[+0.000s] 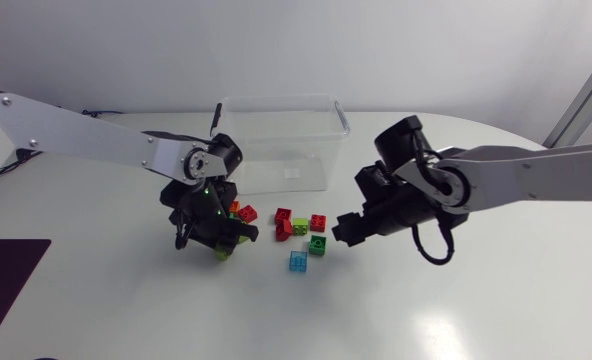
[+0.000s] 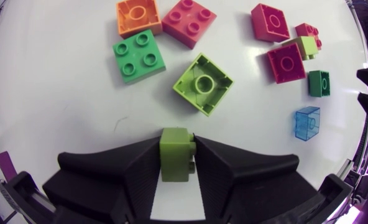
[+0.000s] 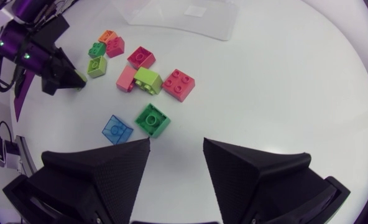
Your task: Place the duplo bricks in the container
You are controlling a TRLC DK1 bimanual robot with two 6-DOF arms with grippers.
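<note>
Our left gripper (image 2: 176,139) is clamped on a small olive-green brick (image 2: 176,163), one wedge finger pressed to its studded top, the other to its underside. It hangs low over the table (image 1: 456,300), in front of the clear container (image 1: 281,99) and toward its left end. We cannot tell whether the brick has left the surface. Our right gripper (image 3: 176,143) has its fingers apart with nothing between them, in front of the container's right end.

We judge these bricks light, rigid and smooth-walled, so a squeeze on two opposite flat sides should hold, while a grip across the studs or a corner might slip. The held brick sits centred between the fingertips.

The loose bricks lie in a cluster in front of the container, nearer to it than our left gripper is: an upturned lime brick (image 2: 202,84) closest ahead of the fingers, a green one (image 2: 139,57), an orange one (image 2: 137,15) and a pink one (image 2: 189,22) beyond, with a clear blue brick (image 2: 307,122) off to the side.
</note>
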